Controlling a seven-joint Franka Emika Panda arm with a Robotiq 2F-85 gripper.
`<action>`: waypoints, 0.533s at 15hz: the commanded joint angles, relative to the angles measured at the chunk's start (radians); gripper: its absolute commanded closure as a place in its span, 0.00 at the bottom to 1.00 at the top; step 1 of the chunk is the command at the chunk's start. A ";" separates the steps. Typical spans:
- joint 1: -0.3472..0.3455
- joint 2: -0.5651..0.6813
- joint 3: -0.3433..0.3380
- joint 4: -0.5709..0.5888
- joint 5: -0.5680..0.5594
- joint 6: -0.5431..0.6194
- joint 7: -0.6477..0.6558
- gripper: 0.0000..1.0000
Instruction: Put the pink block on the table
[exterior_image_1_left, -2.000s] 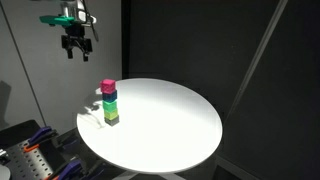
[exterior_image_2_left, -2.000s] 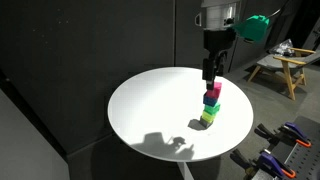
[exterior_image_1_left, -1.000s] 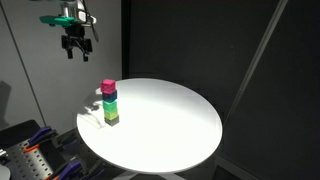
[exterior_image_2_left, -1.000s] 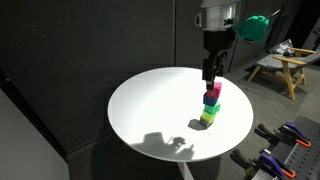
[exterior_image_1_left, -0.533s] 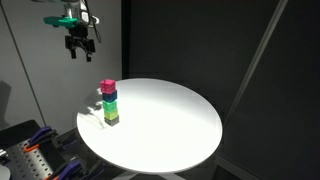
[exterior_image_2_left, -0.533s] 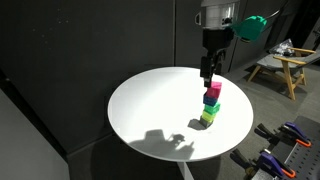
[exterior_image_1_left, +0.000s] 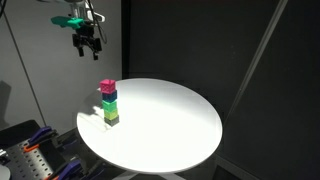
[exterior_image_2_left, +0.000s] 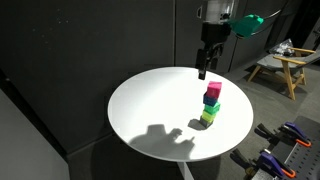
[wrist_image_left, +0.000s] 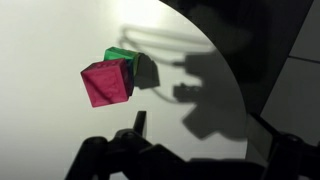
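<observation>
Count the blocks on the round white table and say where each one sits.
5, all in one stack near the edge of the table: the pink block on top, then a blue block, a teal block in the middle, a yellow-green block, and a dark gray block at the bottom. No others show.

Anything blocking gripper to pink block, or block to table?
Nothing visible. The gripper hangs in open air above the pink block, which tops the stack with nothing over it. The table shows bare white top right beside the stack.
</observation>
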 joint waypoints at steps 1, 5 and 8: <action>-0.012 0.005 -0.023 0.012 0.022 0.028 0.003 0.00; -0.027 0.010 -0.050 0.011 0.035 0.044 0.002 0.00; -0.041 0.016 -0.067 0.007 0.037 0.046 0.002 0.00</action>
